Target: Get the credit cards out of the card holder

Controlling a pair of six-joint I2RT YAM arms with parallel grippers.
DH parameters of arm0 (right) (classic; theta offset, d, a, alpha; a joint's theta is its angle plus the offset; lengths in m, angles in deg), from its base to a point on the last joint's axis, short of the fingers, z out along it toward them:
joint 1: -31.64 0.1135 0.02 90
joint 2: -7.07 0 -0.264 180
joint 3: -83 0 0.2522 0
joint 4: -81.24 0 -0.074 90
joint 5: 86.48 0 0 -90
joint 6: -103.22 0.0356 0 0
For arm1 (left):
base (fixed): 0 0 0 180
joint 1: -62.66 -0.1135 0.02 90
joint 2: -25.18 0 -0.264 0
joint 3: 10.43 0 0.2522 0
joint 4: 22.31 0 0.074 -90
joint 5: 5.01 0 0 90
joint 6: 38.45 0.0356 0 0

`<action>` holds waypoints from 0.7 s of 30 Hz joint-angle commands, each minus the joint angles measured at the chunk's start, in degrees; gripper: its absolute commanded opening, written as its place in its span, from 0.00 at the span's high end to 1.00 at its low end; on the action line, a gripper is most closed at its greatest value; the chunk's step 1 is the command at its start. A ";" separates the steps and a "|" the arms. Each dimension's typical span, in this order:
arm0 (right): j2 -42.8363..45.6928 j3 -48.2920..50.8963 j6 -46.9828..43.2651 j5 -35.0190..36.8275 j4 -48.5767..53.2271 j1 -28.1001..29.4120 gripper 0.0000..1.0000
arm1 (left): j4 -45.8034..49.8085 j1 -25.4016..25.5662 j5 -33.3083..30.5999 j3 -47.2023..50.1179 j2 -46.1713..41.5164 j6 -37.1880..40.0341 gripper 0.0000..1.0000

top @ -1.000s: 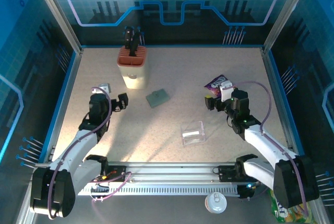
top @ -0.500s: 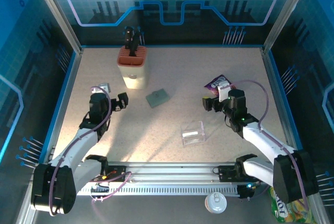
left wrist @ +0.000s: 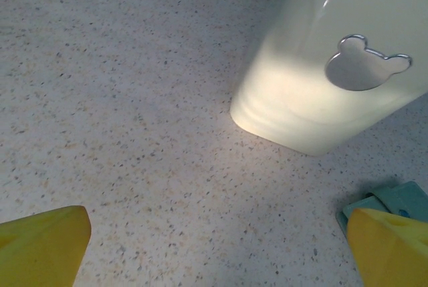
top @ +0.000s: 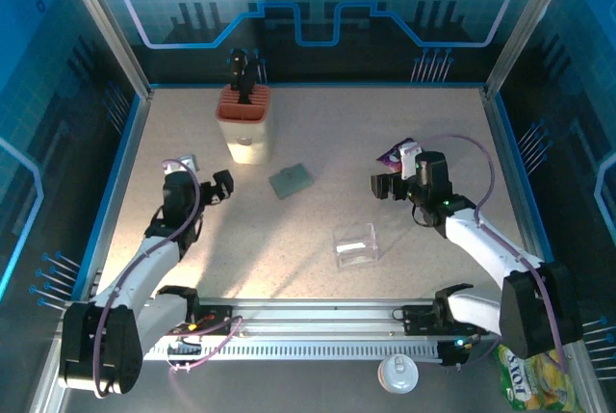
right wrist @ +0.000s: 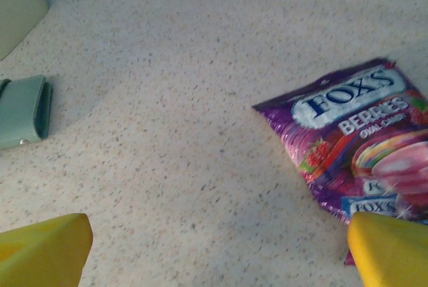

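Grey-green holder [top: 290, 181] lies folded shut on the table [top: 356, 134], untouched: I judge the task not yet begun.
Left gripper [top: 225, 187] and right gripper [top: 380, 188] are both spread wide and empty, one at each side of the holder, apart from it; the cards are probably inside, all to take out.
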 commanded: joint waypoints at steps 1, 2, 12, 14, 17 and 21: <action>-0.37 -5.10 3.93 -2.55 14.79 0.47 0.06 | 5.73 -0.66 -1.95 -2.84 -3.24 -2.82 0.01; -0.25 -5.96 4.67 -2.94 17.34 0.43 0.07 | 7.07 -0.70 -2.28 -3.23 -4.11 -3.38 0.01; 4.38 -6.97 9.95 -12.00 35.59 2.20 0.27 | 25.44 -0.79 4.09 -12.38 -5.02 -5.54 0.01; 4.70 -6.50 11.60 -11.19 36.94 4.05 0.32 | 29.07 -0.79 5.51 -14.73 -4.32 -5.78 0.01; 5.34 -5.27 14.07 -8.82 37.77 7.57 0.41 | 33.64 -0.83 8.33 -18.07 -4.00 -6.08 0.01; 3.85 -4.75 16.24 -6.77 37.51 10.51 0.51 | 39.45 -0.79 13.61 -23.13 -2.86 -4.49 0.01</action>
